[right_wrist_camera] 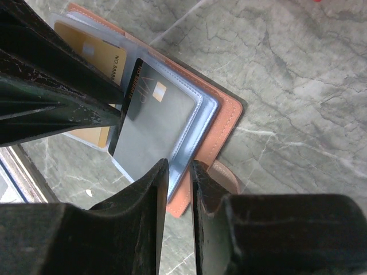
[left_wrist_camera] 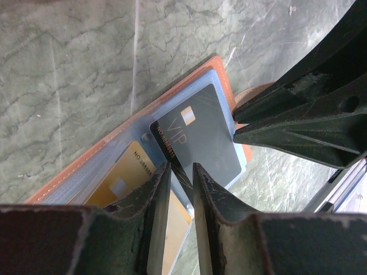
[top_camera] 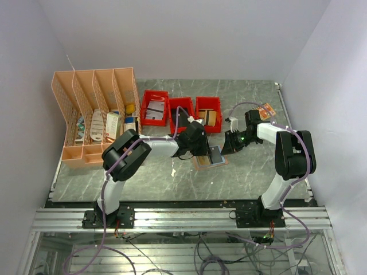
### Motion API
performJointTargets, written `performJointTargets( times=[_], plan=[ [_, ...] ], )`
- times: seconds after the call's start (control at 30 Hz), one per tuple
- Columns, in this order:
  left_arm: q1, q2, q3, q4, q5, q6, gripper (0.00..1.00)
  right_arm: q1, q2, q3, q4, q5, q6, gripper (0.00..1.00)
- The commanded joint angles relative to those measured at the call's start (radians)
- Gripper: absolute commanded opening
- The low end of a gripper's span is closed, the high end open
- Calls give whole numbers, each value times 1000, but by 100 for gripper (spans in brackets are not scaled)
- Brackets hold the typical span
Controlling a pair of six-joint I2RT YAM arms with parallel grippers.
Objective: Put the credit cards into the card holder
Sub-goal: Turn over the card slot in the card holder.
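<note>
On the left gripper [left_wrist_camera: 181,172] the jaws stand a sliver apart, the glossy dark card [left_wrist_camera: 203,134] poking its corner into the gap. The right gripper [right_wrist_camera: 179,167] straddles the edge of the clear sleeve [right_wrist_camera: 207,112], nearly closed; pinching or not, can't tell. The stitched tan card holder [right_wrist_camera: 222,120] lies open mid-scene on the marbled table [top_camera: 143,172], gold card [left_wrist_camera: 123,183] half hidden behind fingers.

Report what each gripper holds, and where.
The right gripper straddles the card holder at its clear sleeve's edge. The left gripper straddles the dark card at its corner, jaws slightly apart; whether it grips cannot be told.
</note>
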Motion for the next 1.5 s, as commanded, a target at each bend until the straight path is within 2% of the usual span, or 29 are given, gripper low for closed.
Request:
performJointTargets(
  times=[0.0,0.17,0.53,0.7,0.97,1.2,1.47],
  plan=[
    [-3,38,26,42,34,-9,34,8,28,0,3,5,-3,23],
    [-3,47,28,80,53,-16,34,0,0,0,4,-39,1,26],
    [-2,-118,-94,124,-4,47,34,-17,-6,-3,3,-113,7,30],
    [-3,-137,-113,114,-5,59,29,-30,-48,-13,10,-111,-6,31],
    [-2,-91,-105,148,53,65,20,-30,3,3,-49,-209,-51,31],
    [-2,-56,-71,174,81,61,15,-30,30,5,-48,-201,-42,31],
    [-3,20,-31,114,78,66,9,-31,27,6,-43,-199,-33,31]
  ],
)
